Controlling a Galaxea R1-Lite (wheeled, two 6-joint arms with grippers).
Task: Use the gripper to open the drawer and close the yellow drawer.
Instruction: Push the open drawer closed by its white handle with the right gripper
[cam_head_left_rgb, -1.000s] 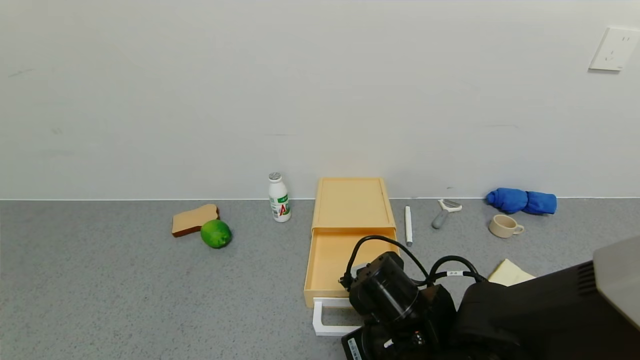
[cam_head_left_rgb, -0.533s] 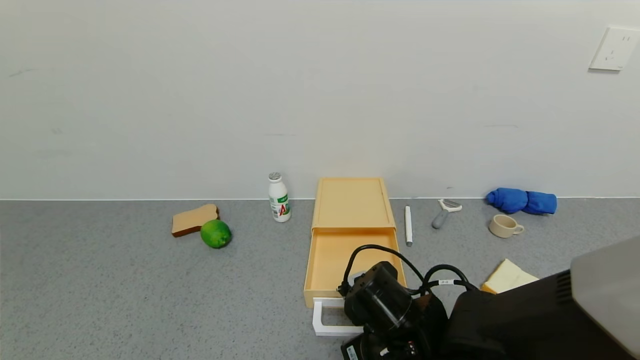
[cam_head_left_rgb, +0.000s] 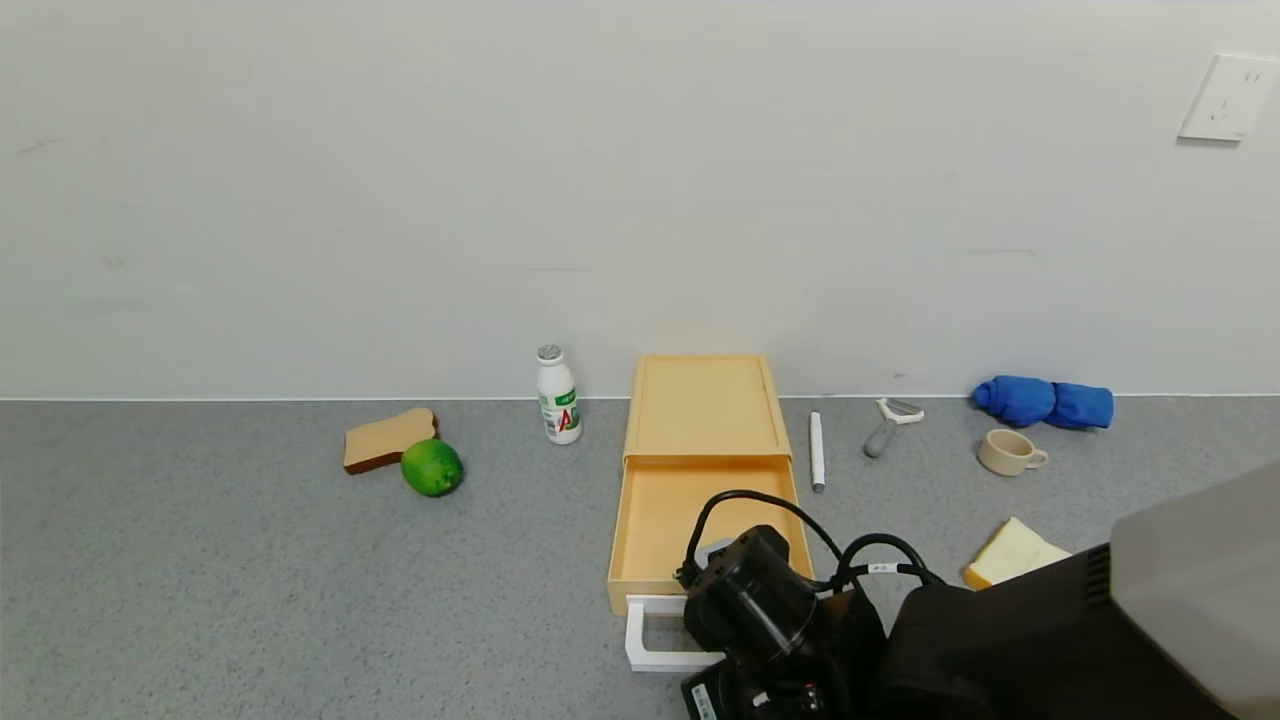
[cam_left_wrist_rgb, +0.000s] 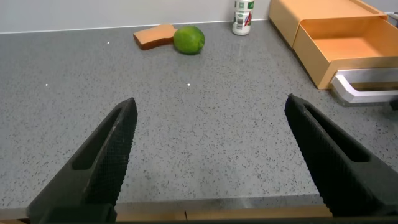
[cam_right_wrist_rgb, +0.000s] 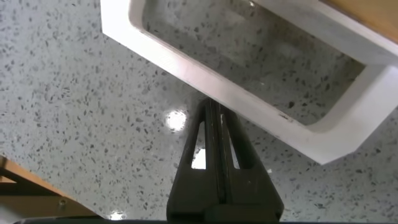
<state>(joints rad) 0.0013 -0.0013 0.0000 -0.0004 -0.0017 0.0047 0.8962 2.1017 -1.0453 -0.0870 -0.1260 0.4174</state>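
Observation:
The pale yellow drawer (cam_head_left_rgb: 675, 520) is pulled well out of its low box (cam_head_left_rgb: 705, 405), towards me. Its white loop handle (cam_head_left_rgb: 650, 640) lies at the near end. My right gripper (cam_head_left_rgb: 760, 610) hovers over the handle's right part. In the right wrist view the right gripper (cam_right_wrist_rgb: 213, 107) is shut and empty. Its tip is at the outer side of the handle's front bar (cam_right_wrist_rgb: 249, 87). I cannot tell if they touch. My left gripper (cam_left_wrist_rgb: 208, 143) is open and empty, high over the table to the left of the drawer (cam_left_wrist_rgb: 354, 46).
A white bottle (cam_head_left_rgb: 558, 395) stands left of the box. A lime (cam_head_left_rgb: 432, 467) and toast (cam_head_left_rgb: 388, 438) lie farther left. To the right lie a pen (cam_head_left_rgb: 817, 450), a peeler (cam_head_left_rgb: 885, 425), a cup (cam_head_left_rgb: 1008, 452), a blue cloth (cam_head_left_rgb: 1045, 402) and a bread slice (cam_head_left_rgb: 1012, 550).
My right arm has shifted a little left and towards me, uncovering more of the bread slice. The drawer and its handle have not moved.

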